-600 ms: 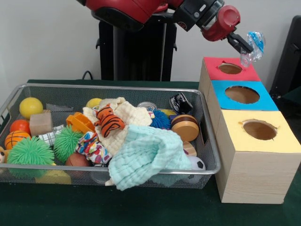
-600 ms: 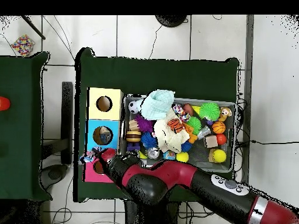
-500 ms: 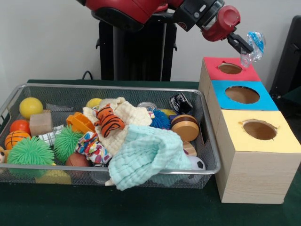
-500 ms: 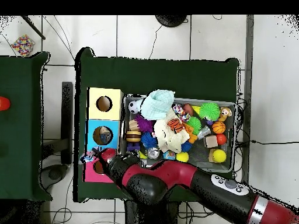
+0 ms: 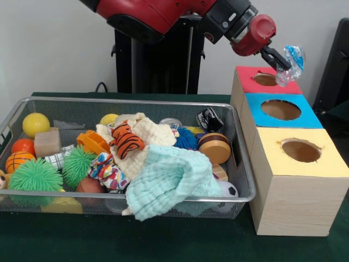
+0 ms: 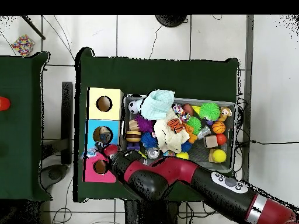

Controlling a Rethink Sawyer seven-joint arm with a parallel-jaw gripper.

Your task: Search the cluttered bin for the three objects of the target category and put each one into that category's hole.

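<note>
The wire-mesh bin [image 5: 136, 101] is full of toys and cloths; in the overhead view it [image 6: 235, 135] lies right of the boxes. Three wooden boxes stand in a row beside it, with a red top [image 5: 248, 73], a blue top [image 5: 256, 106] and a yellow top [image 5: 327, 164], each with a round hole. My gripper [image 5: 282, 60] is shut on a crumpled clear plastic bottle with a blue label, held just above the red box's hole [image 5: 265, 79], on its side nearer the blue box. In the overhead view the gripper [image 6: 99, 149] is at the border of the red and blue tops.
In the bin lie a mint cloth [image 5: 172, 180], a cream cloth with a tiger toy [image 5: 127, 140], green spiky balls [image 5: 35, 176], a yellow ball [image 5: 35, 124], a wooden yo-yo [image 5: 215, 148] and a black car [image 5: 209, 118]. The arm [image 6: 175, 178] reaches across the table's robot-side edge.
The gripper with the bottle has dropped slightly and shifted from over the red hole toward the blue box. The bin's contents have not moved.
</note>
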